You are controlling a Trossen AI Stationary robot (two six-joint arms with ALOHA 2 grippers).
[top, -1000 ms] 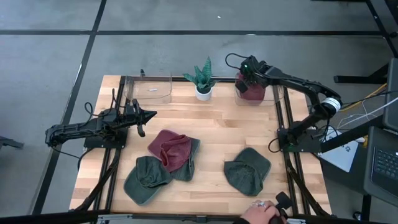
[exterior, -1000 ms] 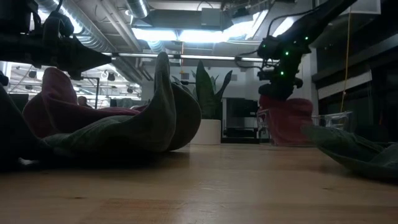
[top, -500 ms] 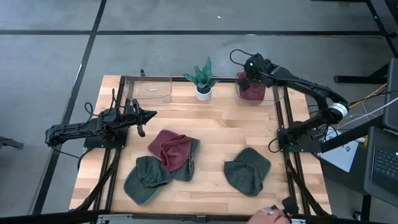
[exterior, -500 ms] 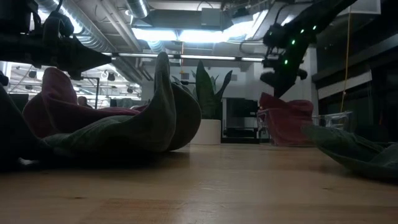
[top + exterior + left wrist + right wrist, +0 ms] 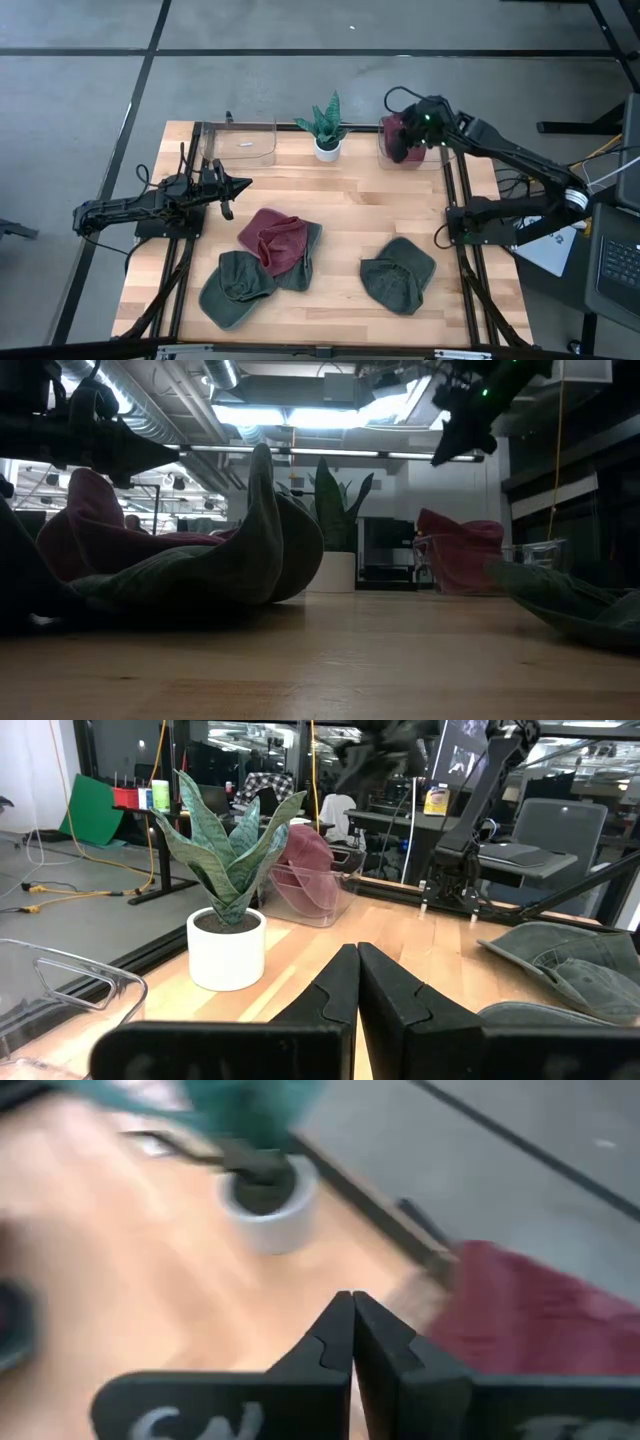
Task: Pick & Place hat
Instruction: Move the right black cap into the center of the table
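A soft maroon cloth hat (image 5: 403,140) sits inside the clear plastic bin (image 5: 384,157) at the far right corner of my wooden desk (image 5: 350,210), so that one looks delivered. My right pincer (image 5: 400,151) hangs above that bin, clenched on nothing. Four hats are left, by my reckoning: a second maroon hat (image 5: 272,238) lies mid-desk over a dark green hat (image 5: 302,262), another green one (image 5: 235,287) touches them at the near-left, and a lone green hat (image 5: 399,273) lies well apart to the right. The other clear bin (image 5: 240,140) at the far left holds no hat, beside the small potted plant (image 5: 327,128). My left pincer (image 5: 238,184) waits clenched at the left edge.
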